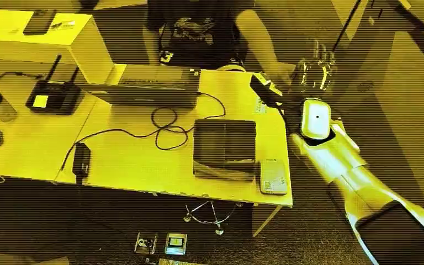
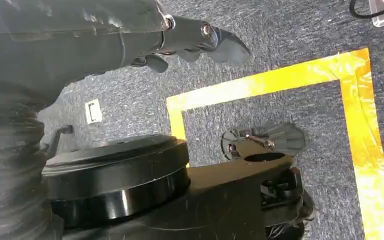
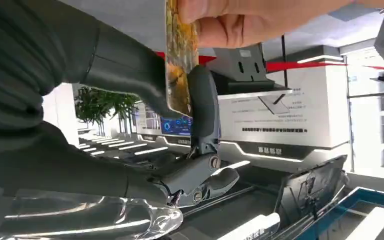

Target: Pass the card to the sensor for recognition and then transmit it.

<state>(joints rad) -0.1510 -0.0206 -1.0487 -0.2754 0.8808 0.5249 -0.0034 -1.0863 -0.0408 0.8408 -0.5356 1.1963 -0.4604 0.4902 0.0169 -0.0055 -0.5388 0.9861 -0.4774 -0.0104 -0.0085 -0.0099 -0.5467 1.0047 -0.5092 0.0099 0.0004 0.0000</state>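
My right hand [image 1: 316, 69] is raised past the table's far right corner. In the right wrist view a yellow patterned card [image 3: 180, 60] is pinched between my right hand's [image 3: 145, 85] thumb and a dark finger [image 3: 203, 110]. A person's fingers [image 3: 240, 22] grip the same card at its other end. That person sits behind the table and reaches an arm [image 1: 265, 49] toward my hand. A small white reader [image 1: 273, 176] lies at the table's near right corner, beside a dark box [image 1: 224, 143]. My left hand [image 2: 200, 37] hangs over the floor and holds nothing.
On the yellow-lit table [image 1: 143, 165] stand a dark flat device [image 1: 149, 85], a black router [image 1: 55, 96], looped cables [image 1: 165, 130] and a black adapter [image 1: 81, 157]. A white box [image 1: 38, 38] sits at the back left. Yellow tape [image 2: 280, 80] marks the floor.
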